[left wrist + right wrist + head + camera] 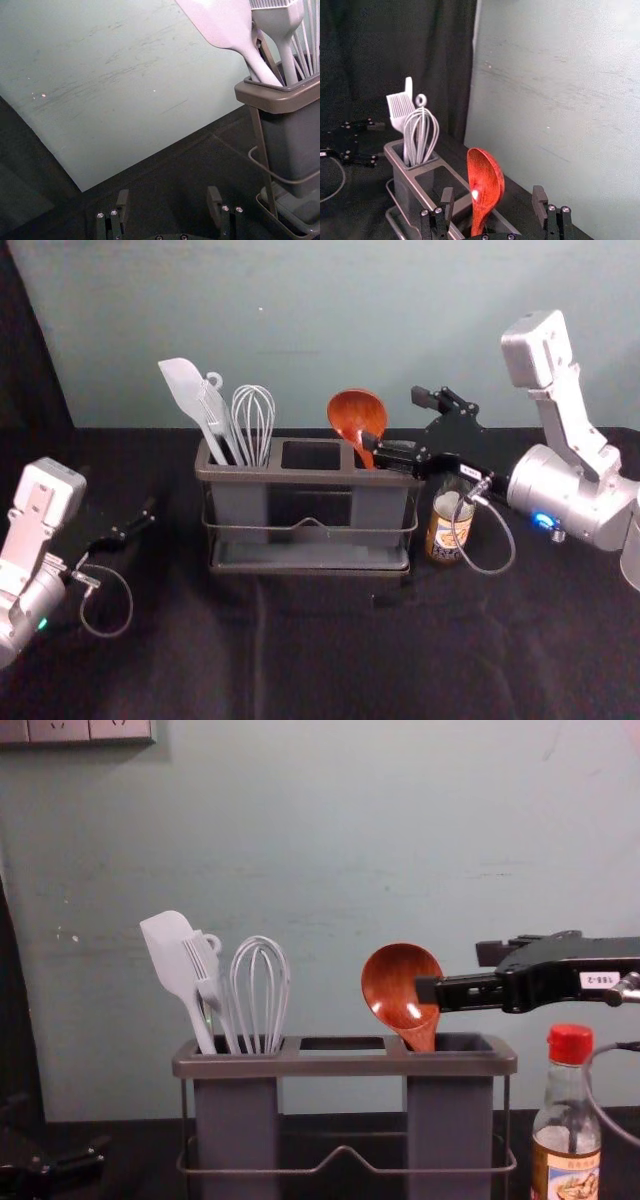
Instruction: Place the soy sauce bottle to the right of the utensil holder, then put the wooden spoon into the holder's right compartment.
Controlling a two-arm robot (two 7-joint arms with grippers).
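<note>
Step in hand, as judged: release of the wooden spoon (pixel 400 990); spoon stands bowl-up in the right compartment (pixel 450 1135) of the utensil holder (pixel 345 1066); soy sauce bottle (pixel 566 1170) upright just to the holder's right, placement looks done; right end effector (pixel 395 420) at the bowl, fingers spread, contact unclear; left end effector (pixel 168 195) idle left of the holder, fingers spread; next move: draw the right arm back gently, clear of bowl and bottle.
</note>
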